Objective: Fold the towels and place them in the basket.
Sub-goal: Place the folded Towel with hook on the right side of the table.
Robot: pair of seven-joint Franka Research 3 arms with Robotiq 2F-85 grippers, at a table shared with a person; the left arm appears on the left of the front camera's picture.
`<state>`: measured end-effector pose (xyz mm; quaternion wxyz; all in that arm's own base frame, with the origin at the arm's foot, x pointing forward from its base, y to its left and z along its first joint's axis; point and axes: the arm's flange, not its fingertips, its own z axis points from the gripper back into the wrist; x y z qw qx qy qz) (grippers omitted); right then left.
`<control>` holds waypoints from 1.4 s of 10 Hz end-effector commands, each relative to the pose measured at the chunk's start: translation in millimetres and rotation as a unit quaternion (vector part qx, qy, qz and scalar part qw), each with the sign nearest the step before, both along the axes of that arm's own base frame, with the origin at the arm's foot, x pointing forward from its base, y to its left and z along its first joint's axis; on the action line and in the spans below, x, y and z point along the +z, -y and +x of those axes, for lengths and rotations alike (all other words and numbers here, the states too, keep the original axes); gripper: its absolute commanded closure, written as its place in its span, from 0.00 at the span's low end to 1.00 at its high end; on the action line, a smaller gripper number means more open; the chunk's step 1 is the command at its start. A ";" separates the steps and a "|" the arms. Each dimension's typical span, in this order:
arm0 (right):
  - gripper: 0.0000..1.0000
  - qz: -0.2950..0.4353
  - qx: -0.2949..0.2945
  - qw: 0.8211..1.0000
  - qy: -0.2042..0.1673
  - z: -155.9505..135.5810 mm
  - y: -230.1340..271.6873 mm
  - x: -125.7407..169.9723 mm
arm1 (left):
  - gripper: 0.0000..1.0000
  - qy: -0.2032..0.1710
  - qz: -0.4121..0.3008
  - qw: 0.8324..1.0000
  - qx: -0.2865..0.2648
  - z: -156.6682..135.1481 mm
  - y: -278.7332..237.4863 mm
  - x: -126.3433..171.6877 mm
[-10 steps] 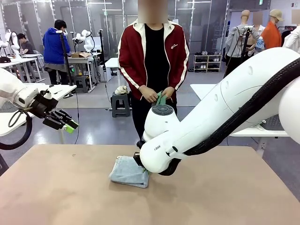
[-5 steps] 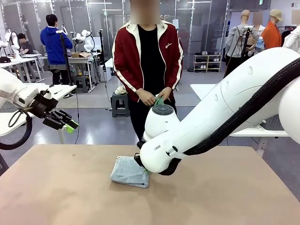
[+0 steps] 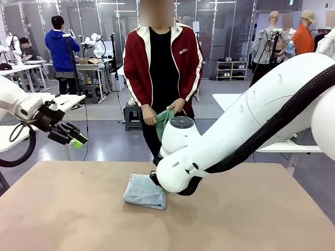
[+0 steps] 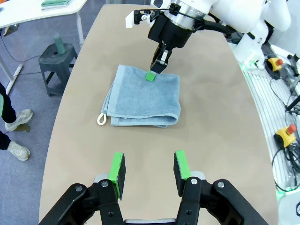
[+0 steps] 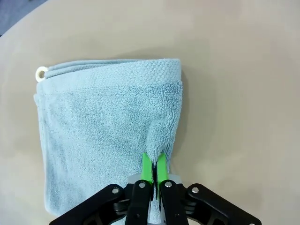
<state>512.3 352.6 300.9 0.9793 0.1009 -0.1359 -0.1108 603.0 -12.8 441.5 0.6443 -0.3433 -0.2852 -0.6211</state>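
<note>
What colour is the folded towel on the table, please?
The towel is grey-blue; right wrist view.

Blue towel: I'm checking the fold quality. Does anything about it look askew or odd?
Mostly tidy. The right gripper is shut on the edge of the towel, puckering it into a small ridge; the layers by the white loop sit slightly uneven. No damage.

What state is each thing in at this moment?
Blue towel, folded, flat on the table, one edge pinched.
Green towel, bunched, held in the person's hands.
Left gripper, jaws open, empty, above the table.
Right gripper, jaws shut on the blue towel's edge.
</note>
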 end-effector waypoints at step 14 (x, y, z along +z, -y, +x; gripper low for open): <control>0.96 -0.052 -0.024 0.997 0.048 119.0 331.3 19.1 | 0.46 0.002 -0.001 1.000 -0.005 2.6 0.2 0.8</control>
